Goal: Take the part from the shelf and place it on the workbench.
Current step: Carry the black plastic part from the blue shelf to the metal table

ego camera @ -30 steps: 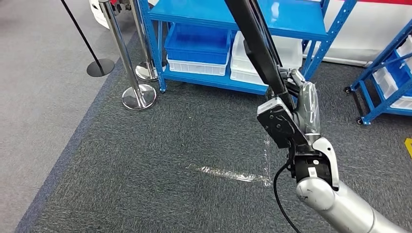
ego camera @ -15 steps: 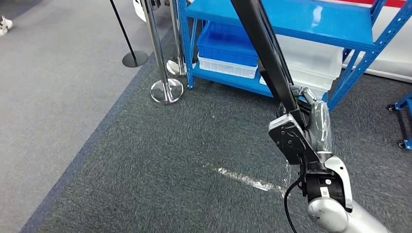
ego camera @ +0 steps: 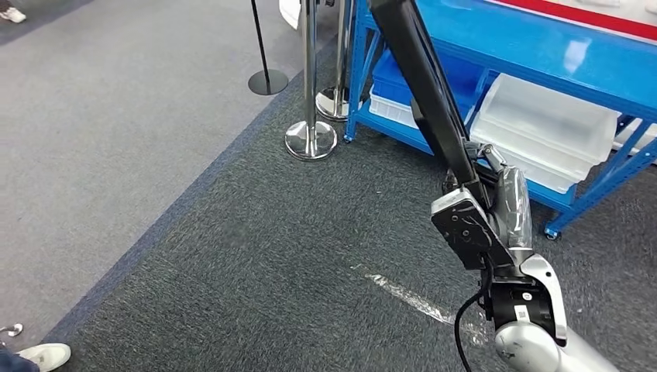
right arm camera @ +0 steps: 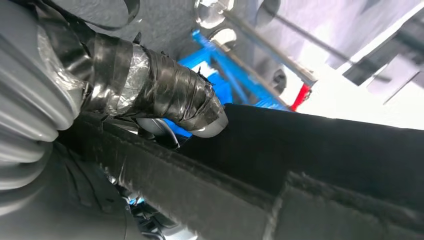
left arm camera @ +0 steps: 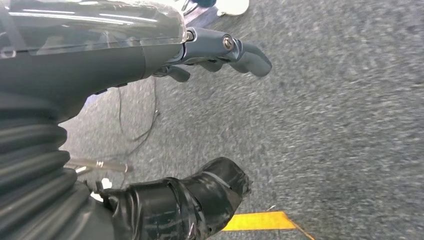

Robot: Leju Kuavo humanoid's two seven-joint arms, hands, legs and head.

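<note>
Camera swung left; right hand point(ego camera: 496, 198) still grips the long black part point(ego camera: 422, 85).

Right hand point(ego camera: 496, 205) gripping long black part point(ego camera: 426, 93) above dark carpet point(ego camera: 271, 271); blue shelf point(ego camera: 542, 54) beyond, chrome stanchions point(ego camera: 310, 116) at carpet's edge.

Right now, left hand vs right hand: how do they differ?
The right hand grips the long black part, which rises steeply from it; the left hand holds nothing, its fingers spread apart from the taped thumb. The right hand is raised in front of the blue shelf; the left hand hangs over grey carpet. Both have a grey ribbed cover and a black-taped thumb.
</note>
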